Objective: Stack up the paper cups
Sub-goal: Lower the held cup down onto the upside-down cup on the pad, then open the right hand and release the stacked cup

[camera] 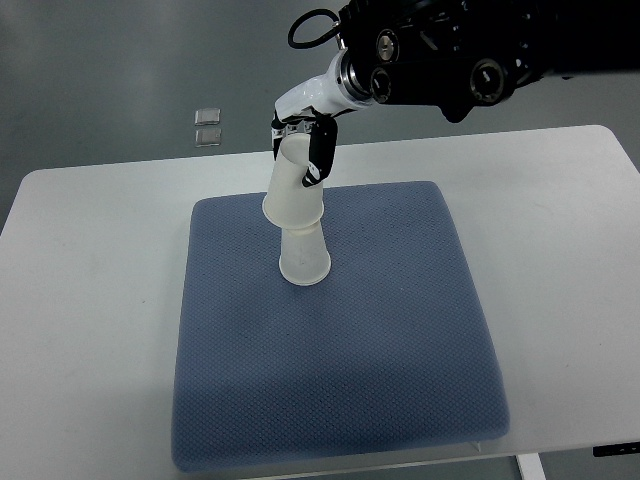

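Our right hand [305, 140] grasps the upper cup [294, 185], inverted and tilted, its rim already over the lower cup [304, 255] standing mid blue mat [340, 400].

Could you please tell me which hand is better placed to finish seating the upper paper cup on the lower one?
The right hand: its fingers already grip the tilted upper paper cup, which sits over the lower paper cup on the blue mat. No left hand is visible.

Black arm [450, 60], white-black robot hand [305, 125]
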Controlling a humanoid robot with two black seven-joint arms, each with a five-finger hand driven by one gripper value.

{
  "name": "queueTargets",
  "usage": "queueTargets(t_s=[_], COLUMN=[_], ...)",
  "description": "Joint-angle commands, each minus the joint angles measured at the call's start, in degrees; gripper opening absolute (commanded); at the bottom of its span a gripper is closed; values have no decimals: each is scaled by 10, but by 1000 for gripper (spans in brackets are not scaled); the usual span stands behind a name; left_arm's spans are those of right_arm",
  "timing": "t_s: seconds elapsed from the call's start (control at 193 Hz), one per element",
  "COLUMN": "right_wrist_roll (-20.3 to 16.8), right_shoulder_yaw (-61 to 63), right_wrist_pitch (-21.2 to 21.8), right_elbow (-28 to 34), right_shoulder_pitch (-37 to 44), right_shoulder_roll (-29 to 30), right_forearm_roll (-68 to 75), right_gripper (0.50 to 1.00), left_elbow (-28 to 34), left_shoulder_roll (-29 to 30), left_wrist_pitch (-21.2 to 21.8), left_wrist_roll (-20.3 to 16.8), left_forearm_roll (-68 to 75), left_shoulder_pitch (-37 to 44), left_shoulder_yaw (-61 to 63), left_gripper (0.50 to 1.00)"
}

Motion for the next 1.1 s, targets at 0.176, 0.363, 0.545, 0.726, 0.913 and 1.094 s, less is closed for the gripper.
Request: queueTargets(t_s=[0.176, 0.363, 0.545, 0.726, 0.913, 1.094], right_wrist_roll=[0, 0, 0, 0, 0, 0], right_shoulder_yaw=[0, 0, 0, 0, 0, 1], right_wrist_pitch=[0, -5, -12, -18, -20, -20], right_elbow=[0, 1, 1, 1, 1, 1], right_shoulder_pitch=[-7, -15, -23, -27, -30, -32], right_shoulder_roll=[0, 0, 0, 0, 0, 0], right_forearm_roll=[1, 2, 2, 1, 1, 1], right_gripper=[737, 758, 772, 793, 821, 825], left_elbow=[1, 1, 1, 1, 1, 1], left_shoulder_roll=[0, 0, 0, 0, 0, 0], left_wrist_pitch=[0, 0, 0, 0, 0, 0], left_wrist_roll=[0, 0, 0, 0, 1, 0], left_forearm_roll=[0, 0, 0, 0, 0, 0], left_shoulder_pitch=[0, 0, 0, 1, 0, 0], left_shoulder_yaw=[0, 0, 1, 0, 0, 0], left_gripper=[1000, 1000, 1000, 1000, 1000, 1000])
